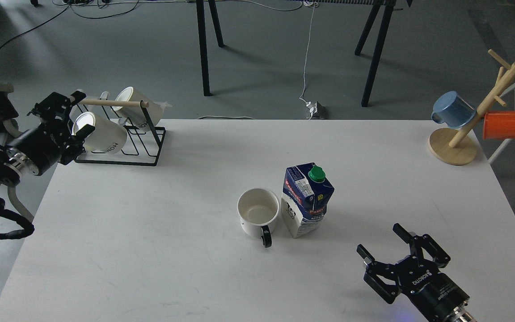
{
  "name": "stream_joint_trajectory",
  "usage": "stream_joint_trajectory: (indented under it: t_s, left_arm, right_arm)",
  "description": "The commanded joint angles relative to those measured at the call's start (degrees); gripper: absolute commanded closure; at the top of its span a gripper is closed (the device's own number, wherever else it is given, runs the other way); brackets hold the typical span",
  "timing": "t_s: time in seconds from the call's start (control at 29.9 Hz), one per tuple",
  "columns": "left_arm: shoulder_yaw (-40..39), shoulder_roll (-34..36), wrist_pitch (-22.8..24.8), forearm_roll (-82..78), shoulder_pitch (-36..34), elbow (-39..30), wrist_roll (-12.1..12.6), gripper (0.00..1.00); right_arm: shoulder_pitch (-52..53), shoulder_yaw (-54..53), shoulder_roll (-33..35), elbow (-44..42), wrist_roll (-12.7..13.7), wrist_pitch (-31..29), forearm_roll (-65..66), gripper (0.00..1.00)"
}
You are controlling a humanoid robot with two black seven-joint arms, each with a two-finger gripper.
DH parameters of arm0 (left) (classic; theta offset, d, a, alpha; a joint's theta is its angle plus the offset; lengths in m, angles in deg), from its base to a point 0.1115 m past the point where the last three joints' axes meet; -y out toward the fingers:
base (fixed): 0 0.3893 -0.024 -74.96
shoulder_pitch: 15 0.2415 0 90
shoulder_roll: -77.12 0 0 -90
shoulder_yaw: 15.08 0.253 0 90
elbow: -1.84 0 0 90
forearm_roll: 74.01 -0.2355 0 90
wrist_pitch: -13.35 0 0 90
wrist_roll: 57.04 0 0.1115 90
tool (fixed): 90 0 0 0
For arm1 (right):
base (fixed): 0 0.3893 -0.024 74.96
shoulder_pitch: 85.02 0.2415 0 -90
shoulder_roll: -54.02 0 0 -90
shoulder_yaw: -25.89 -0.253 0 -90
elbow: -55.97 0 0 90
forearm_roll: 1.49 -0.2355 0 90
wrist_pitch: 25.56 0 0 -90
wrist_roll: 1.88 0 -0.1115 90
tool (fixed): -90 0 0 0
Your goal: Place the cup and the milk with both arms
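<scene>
Nearest you, your right claw hovers over the white surface with its fingers spread apart, holding nothing. Farther in, near the middle, the cup stands upright just left of the milk. Far left, your left claw sits apart beside the mug rack.

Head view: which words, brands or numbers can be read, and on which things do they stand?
"Pascual", red label, partly readable, on the milk carton.
"HOM", partial lettering seen upside down, on the cream mug in the black rack.
Fine print on the carton: too small.
White lettering on the right gripper: upside down, not legible.
</scene>
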Motion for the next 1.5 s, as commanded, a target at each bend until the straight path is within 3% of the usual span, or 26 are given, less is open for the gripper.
stream_joint_trajectory:
  t_s: [0.0, 0.17, 0.3, 0.53, 1.47]
  left_arm:
    - [0.01, 0.0, 0.0, 0.0, 0.3, 0.36, 0.0, 0.02]
    - [0.01, 0.18, 0.0, 0.0, 1.45, 0.36, 0.0, 0.01]
    - [0.01, 0.53, 0.0, 0.0, 1.89, 0.36, 0.0, 0.01]
    - [-0.08, 1.67, 0.0, 0.09, 2.77, 0.19, 0.0, 0.01]
    - [-5.09, 5.1, 0.0, 0.88, 4.0, -0.43, 0.0, 0.01]
  right_arm:
    - [-1.99, -10.84, 5.61, 0.77, -0.08, 0.0, -0.09, 0.01]
    - [3.87, -21.77, 12.45, -4.41, -0.25, 0.0, -0.44, 0.01]
    - [14.78, -18.8, 18.44, -11.79, -1.13, 0.0, -0.88, 0.01]
    - [27.45, -10.0, 19.33, -19.8, -1.48, 0.0, -0.79, 0.01]
    - [23.85, -10.61, 17.13, -24.81, -0.6, 0.0, -0.44, 0.01]
